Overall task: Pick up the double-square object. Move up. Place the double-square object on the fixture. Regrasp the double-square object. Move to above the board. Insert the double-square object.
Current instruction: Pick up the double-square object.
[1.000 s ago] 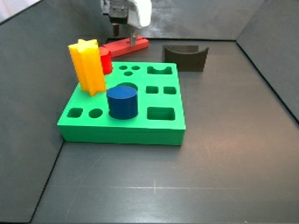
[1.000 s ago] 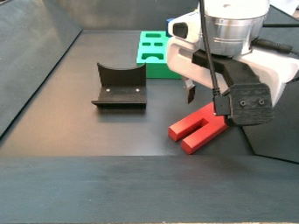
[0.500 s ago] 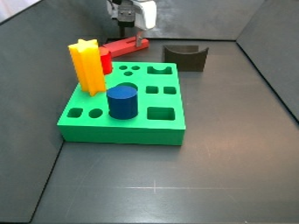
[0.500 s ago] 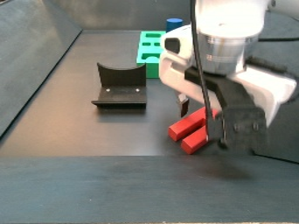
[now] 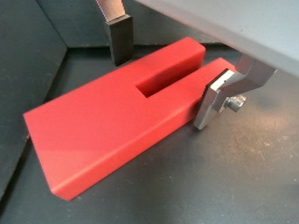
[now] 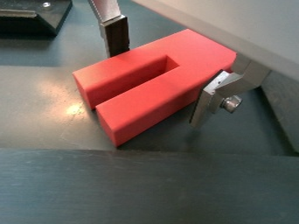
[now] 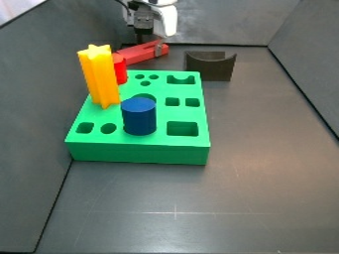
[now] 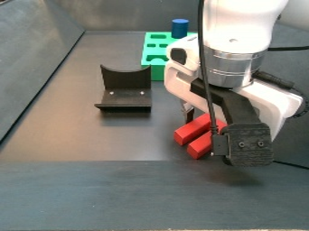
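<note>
The double-square object (image 5: 117, 118) is a salmon-red long block lying flat on the dark floor, its notched end with two square lobes showing in both wrist views (image 6: 146, 83). My gripper (image 5: 167, 70) is down over it, open. One finger (image 5: 121, 39) stands a little apart from one long side. The other finger (image 5: 214, 94) is right against the opposite side. In a side view the gripper (image 7: 149, 28) is above the block (image 7: 143, 50), behind the board (image 7: 139, 134). The fixture (image 7: 212, 64) stands to the right of the block. In a side view the arm hides most of the block (image 8: 190, 134).
On the green board stand a yellow star post (image 7: 97, 74), a short red peg (image 7: 119, 67) and a blue cylinder (image 7: 138, 114). Dark walls enclose the floor. The fixture (image 8: 123, 87) and the board's edge (image 8: 156, 47) also show in a side view.
The gripper has come down over the red block, so its fingers now straddle it near the floor. The block has not moved.
</note>
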